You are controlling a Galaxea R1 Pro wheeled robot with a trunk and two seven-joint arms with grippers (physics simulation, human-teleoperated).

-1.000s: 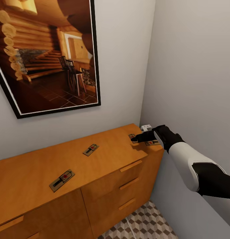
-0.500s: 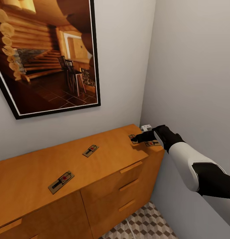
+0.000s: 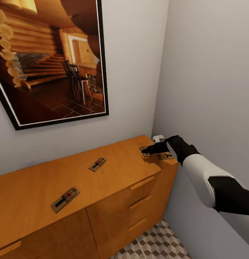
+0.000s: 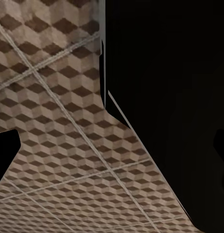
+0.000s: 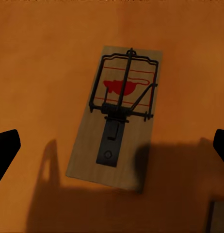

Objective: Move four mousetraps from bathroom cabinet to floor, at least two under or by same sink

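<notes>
Four mousetraps lie on the flat top of the orange-brown cabinet [image 3: 113, 180]: one near the front left [image 3: 65, 199], one in the middle [image 3: 97, 164], and two at the right end [image 3: 143, 149] [image 3: 164, 156]. My right gripper [image 3: 146, 151] hovers open just above the trap nearest the corner. In the right wrist view that mousetrap [image 5: 117, 116] lies flat between the spread fingertips [image 5: 5, 150]. The left wrist view looks down on the cube-patterned bathroom floor [image 4: 58, 145], with one dark fingertip [image 4: 5, 150] at the edge. The sink is out of view.
A large framed picture [image 3: 49, 61] hangs on the wall above the cabinet. A side wall [image 3: 210, 90] closes in right beside my right arm. A small white fitting [image 3: 158, 137] sits in the corner. Patterned floor [image 3: 156, 241] shows below the drawers.
The whole head view has drifted slightly, so the camera moved. My right gripper stays open over the same mousetrap at the cabinet's right end.
</notes>
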